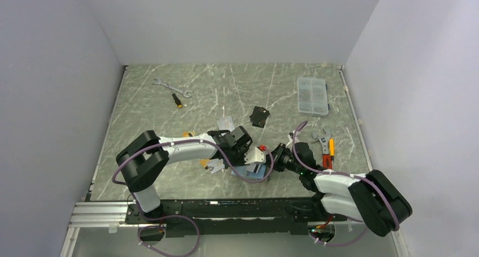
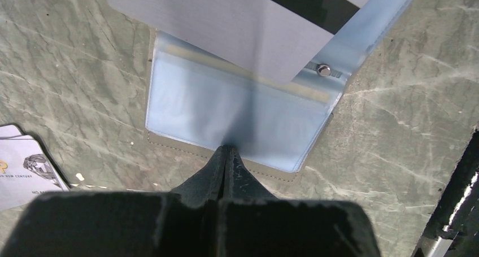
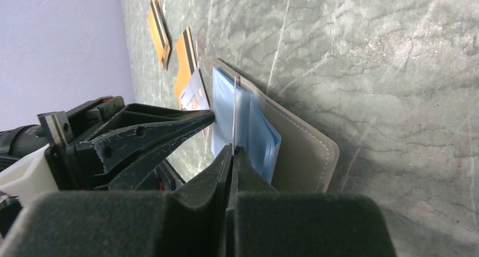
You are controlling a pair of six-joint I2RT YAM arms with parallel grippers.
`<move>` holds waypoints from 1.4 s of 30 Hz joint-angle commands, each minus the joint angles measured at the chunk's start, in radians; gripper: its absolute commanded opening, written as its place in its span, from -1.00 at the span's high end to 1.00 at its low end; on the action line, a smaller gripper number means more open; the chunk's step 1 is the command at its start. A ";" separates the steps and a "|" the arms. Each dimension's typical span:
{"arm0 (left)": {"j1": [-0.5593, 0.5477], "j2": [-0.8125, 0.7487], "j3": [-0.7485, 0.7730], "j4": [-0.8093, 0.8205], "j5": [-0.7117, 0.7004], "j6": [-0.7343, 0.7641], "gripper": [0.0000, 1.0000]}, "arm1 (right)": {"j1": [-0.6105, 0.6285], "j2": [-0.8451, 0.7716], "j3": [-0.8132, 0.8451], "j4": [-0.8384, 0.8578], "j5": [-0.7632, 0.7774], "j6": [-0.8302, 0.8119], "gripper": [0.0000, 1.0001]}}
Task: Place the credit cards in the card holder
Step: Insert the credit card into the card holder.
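The card holder (image 2: pixel 169 139) lies open on the table, taupe cover (image 3: pixel 302 152) down and pale blue sleeves (image 3: pixel 251 124) up. My left gripper (image 2: pixel 226 149) is shut, and its tips rest on the near edge of a sleeve with nothing between them. My right gripper (image 3: pixel 233 149) is shut on a silver-grey credit card (image 2: pixel 237 25) with a black stripe. That card stands edge-on over the sleeves (image 3: pixel 234 107). Two gold-orange cards (image 3: pixel 159 30) (image 3: pixel 184 62) and a silver card (image 3: pixel 197 93) lie flat beyond the holder. In the top view both grippers (image 1: pixel 261 160) (image 1: pixel 275 157) meet over the holder (image 1: pixel 251 171).
Another pale card (image 2: pixel 22 169) lies to the left of the holder, and one more (image 1: pixel 226 123) lies further back. A few overlapping black cards, a clear compartment box (image 1: pixel 312 95), wrenches (image 1: pixel 172 87) (image 1: pixel 322 139) and screwdrivers (image 1: pixel 177 100) (image 1: pixel 331 148) lie around.
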State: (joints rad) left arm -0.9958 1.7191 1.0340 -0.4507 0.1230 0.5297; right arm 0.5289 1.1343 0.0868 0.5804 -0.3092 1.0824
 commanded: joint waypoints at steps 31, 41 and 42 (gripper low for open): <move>-0.029 -0.002 -0.036 -0.062 0.037 -0.031 1.00 | 0.107 0.260 -0.005 0.140 -0.019 0.036 1.00; -0.034 -0.013 -0.042 -0.064 0.045 -0.036 1.00 | 0.112 0.339 0.047 0.182 -0.010 0.030 1.00; -0.035 -0.013 -0.041 -0.065 0.046 -0.036 1.00 | 0.113 0.347 0.053 0.184 -0.006 0.029 1.00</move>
State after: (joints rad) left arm -1.0088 1.7081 1.0252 -0.4564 0.1154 0.5266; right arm 0.6312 1.4376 0.1188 0.7868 -0.3386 1.1347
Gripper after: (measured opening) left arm 0.010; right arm 0.009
